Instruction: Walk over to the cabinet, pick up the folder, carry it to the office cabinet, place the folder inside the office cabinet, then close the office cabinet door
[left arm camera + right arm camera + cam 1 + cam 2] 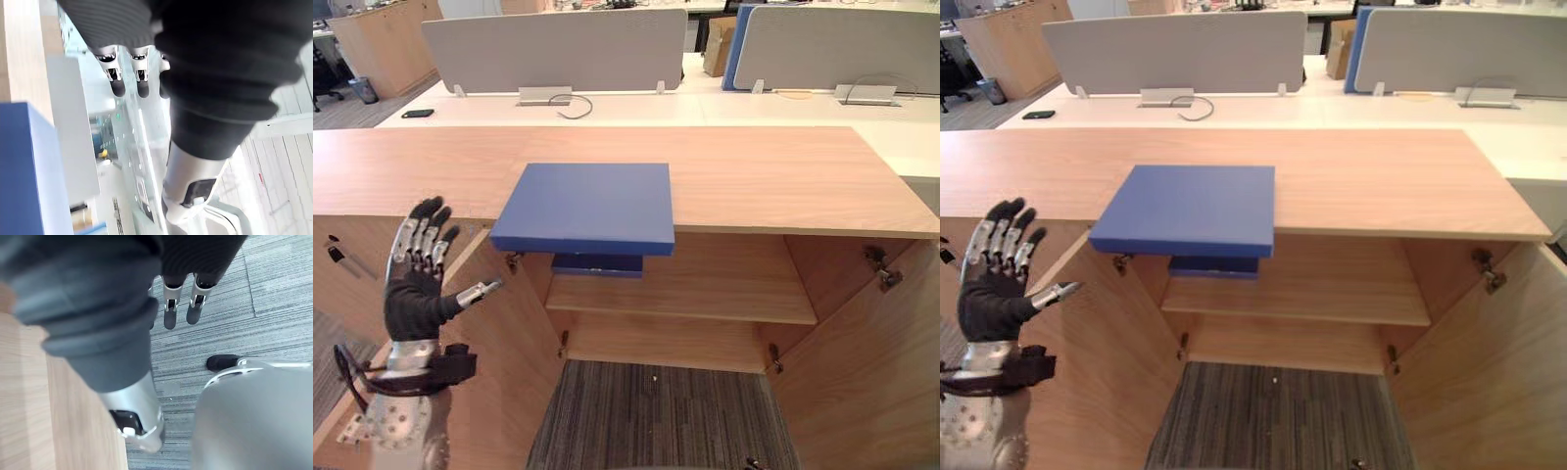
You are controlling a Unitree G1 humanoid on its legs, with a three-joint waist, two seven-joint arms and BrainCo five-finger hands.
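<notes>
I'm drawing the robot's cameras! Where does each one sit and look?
Left eye view: on the head, looking down at blue folder on open cabinet; left robot hand raised.
Right eye view: beside it, same scene.
Left wrist view: along left robot hand, toward the folder too.
Right wrist view: along right robot hand, down at carpet.

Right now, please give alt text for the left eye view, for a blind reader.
A blue folder lies on the wooden cabinet top, overhanging the open compartment. The left robot hand is raised, open, beside the open door.
</notes>
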